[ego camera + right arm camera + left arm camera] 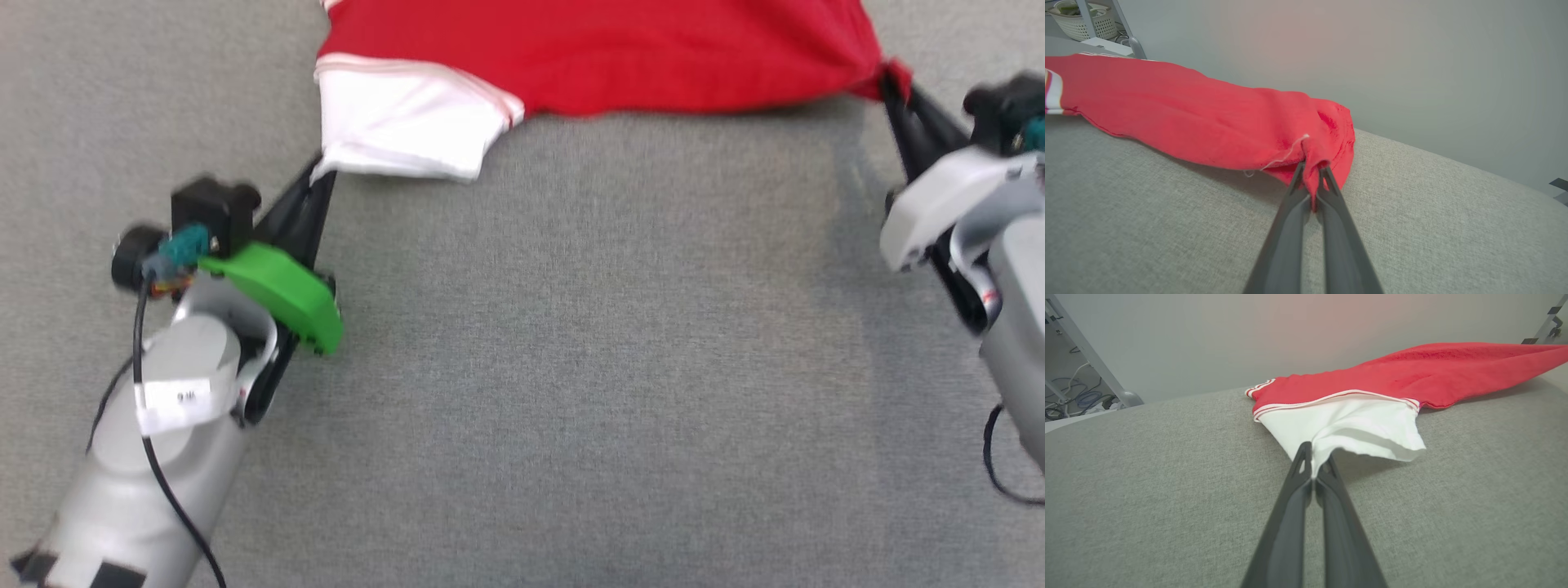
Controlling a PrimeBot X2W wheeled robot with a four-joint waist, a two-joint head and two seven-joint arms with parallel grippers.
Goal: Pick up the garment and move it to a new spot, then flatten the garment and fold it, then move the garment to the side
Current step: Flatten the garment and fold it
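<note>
nearest in the head view, the pale left arm (163,425) rises from the lower left, with a black cable along it and a green cover (282,296) at the wrist. the right arm (1008,327) comes in at the right edge.

the left gripper (321,180) points up and to the right, its fingers (1298,486) pressed together on the edge of a white sleeve (1347,428). the right gripper (887,88) points up and to the left, its fingers (1294,196) clamped on a bunched red corner (1327,143) of the garment (620,57).

the garment stretches between the two grippers, over the far part of the grey fabric desk (571,367). the sleeve is toward the left and the red body runs toward the right. red-white striped trim (1331,396) borders the sleeve. shadow lies under the sleeve and under the near red edge, so that edge looks raised off the desk. the near half of the desk is bare fabric.

beyond the desk's far edge stands a plain grey wall (1249,343). at the left wrist view's upper left are a metal post (1090,355) and cables (1069,396) on the floor. at the right wrist view's upper left sits a white basket (1077,20).
</note>
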